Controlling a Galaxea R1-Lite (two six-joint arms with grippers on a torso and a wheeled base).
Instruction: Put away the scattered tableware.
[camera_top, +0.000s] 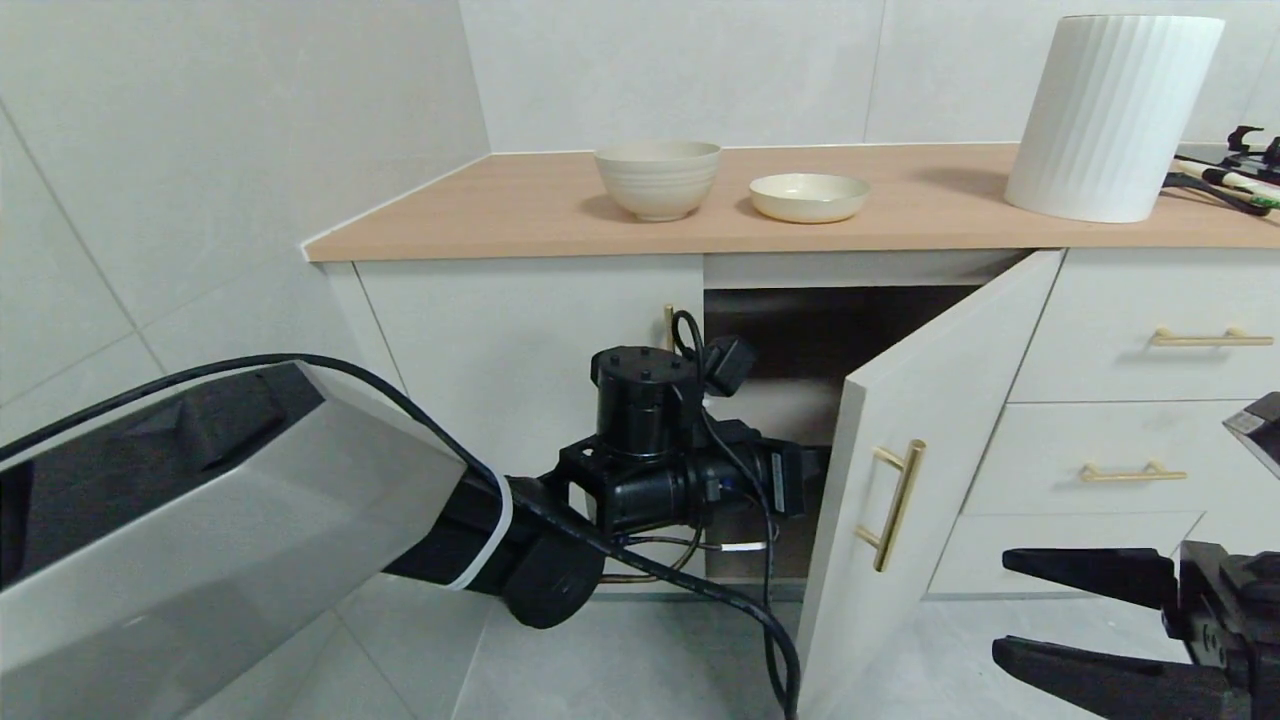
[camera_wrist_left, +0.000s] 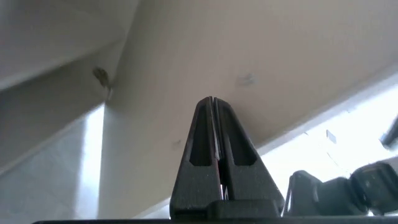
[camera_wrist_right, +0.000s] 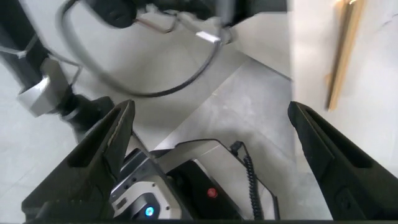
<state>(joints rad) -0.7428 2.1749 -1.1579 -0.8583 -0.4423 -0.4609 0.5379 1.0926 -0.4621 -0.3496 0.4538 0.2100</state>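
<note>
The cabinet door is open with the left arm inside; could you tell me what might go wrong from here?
The left gripper, fingers shut, sits close behind the cabinet door; a careless pull could knock it. Its cable hangs by the door's edge and might snag. Swinging wider, the door could strike the open right gripper.

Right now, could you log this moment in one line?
door open | left gripper shut | right gripper open | bowl, dish on counter

Matt wood-look counter (camera_top: 520, 215), ceramic bowl (camera_top: 658, 178)
</note>
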